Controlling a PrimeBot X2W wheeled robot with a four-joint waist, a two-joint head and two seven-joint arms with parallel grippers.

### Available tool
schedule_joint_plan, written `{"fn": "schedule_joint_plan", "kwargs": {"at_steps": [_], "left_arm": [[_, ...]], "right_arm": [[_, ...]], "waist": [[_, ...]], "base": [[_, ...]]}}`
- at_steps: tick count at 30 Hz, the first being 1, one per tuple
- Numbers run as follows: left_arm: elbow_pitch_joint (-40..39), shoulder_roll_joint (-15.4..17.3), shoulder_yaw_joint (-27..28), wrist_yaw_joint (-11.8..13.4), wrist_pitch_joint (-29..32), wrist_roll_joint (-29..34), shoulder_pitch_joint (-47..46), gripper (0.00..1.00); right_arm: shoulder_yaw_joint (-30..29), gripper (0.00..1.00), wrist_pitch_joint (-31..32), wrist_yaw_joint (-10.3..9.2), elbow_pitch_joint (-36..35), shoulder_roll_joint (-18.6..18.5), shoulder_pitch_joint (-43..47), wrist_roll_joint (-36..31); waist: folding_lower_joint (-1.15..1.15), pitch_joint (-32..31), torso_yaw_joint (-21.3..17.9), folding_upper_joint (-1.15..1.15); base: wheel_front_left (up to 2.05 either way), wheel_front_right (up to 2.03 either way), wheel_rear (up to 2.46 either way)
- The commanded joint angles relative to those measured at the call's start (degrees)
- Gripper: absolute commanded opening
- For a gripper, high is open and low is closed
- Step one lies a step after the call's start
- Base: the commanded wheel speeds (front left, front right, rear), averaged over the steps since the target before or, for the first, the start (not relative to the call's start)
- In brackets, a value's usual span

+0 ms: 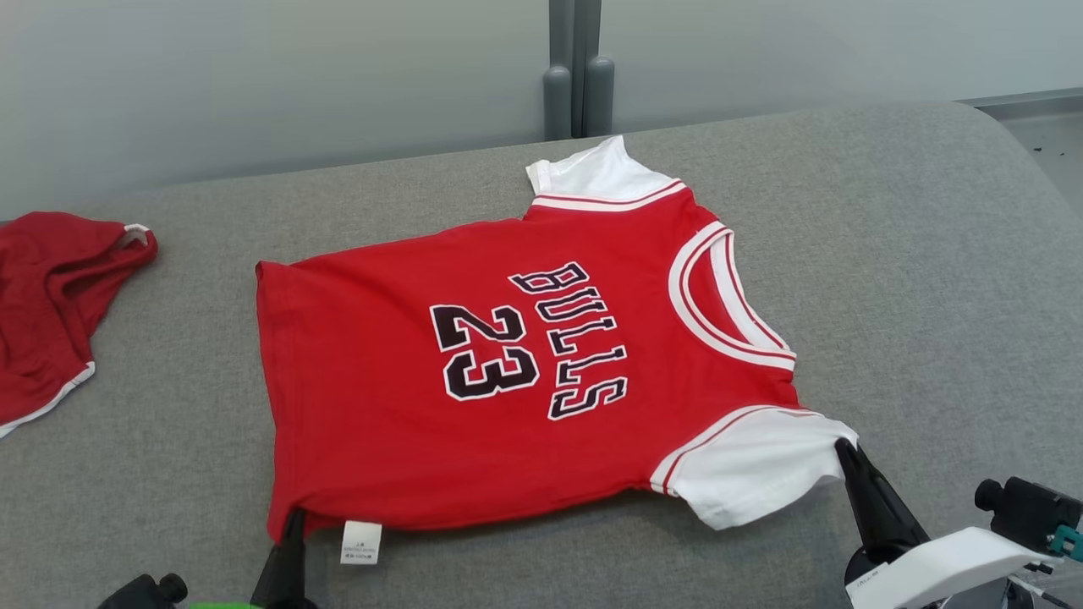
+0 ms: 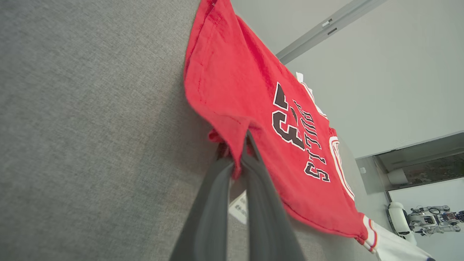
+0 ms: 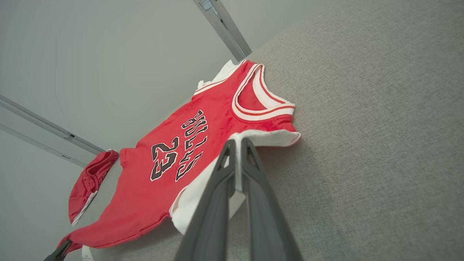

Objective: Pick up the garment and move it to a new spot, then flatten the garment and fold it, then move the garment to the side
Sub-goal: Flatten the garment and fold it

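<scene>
Jersey (image 1: 474, 372) lies spread flat on the grey table top (image 1: 931, 254), number side up. The left gripper (image 1: 294, 513) pinches its near bottom corner and the right gripper (image 1: 843, 446) pinches the near white sleeve (image 1: 753, 474), probably so both ends can lift together for a fold.

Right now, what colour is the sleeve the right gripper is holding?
White, with red-striped trim; the head view shows the sleeve best.

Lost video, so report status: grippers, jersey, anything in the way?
Left gripper shut on jersey hem corner. Right gripper shut on white sleeve. Jersey spread face up. Other red garment apart, far left.
</scene>
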Motion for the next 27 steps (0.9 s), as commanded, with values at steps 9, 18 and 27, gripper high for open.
{"fn": "schedule_joint_plan", "kwargs": {"at_steps": [9,18,27], "left_arm": [[4.74,-2.38,0.40,0.16,2.27,-2.52,-8.38,0.00],[14.12,-3.58,-0.04,0.29,1.93,-1.09,-16.91,0.00],[22.46,-4.27,-1.82,-1.44,2.41,1.21,-23.93,0.00]], "right_arm": [[-0.95,0.00,-1.59,0.02,8.16,0.00,-8.73,-1.15],[0.96,0.00,-3.65,0.02,19.43,0.02,-21.55,-1.86],[3.44,0.00,-7.10,0.02,34.12,0.02,-33.19,-2.60]], "waist": [[0.00,0.87,1.39,0.00],[0.00,2.73,1.37,0.00],[0.00,4.49,2.08,0.00]], "base": [[0.00,0.00,0.00],[0.00,0.00,0.00],[0.00,0.00,0.00]]}}
